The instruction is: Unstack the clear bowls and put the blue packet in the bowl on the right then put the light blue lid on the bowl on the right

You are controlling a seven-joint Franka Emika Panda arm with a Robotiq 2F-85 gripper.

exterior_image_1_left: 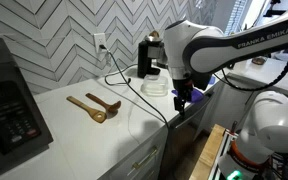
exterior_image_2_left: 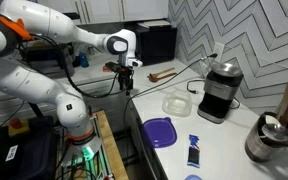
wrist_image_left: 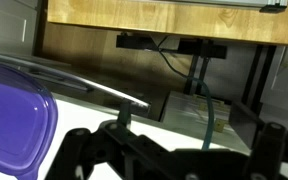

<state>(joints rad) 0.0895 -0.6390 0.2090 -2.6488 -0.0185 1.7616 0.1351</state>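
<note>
1. One white Franka arm (exterior_image_2_left: 44,30) reaches out from its base in an arc, with the wrist turned down so the gripper (exterior_image_2_left: 127,88) points at the floor by the counter's edge. The same pose shows in both exterior views.
2. The white counter (exterior_image_1_left: 74,130) spreads away from the fingers, and all the task items lie on it.
3. The gripper (exterior_image_1_left: 184,100) hangs with its jaws spread wide. In the wrist view the dark fingers (wrist_image_left: 79,150) stand far apart, gripping nothing and touching nothing.
4. A dark blue-purple lid (exterior_image_2_left: 160,132) lies flat on the counter, near the fingers and lower than them. It fills the corner of the wrist view (wrist_image_left: 14,115) just to one side of the fingers.
5. The clear bowls (exterior_image_2_left: 177,102) rest beyond the fingers on the counter, clear of them. They read as a single see-through shape, seemingly nested, and are also seen in an exterior view (exterior_image_1_left: 156,87) just behind the gripper.
6. The blue packet (exterior_image_2_left: 194,150) lies flat on the counter past the purple lid, farther from the fingers than the bowls and outside any bowl.
</note>
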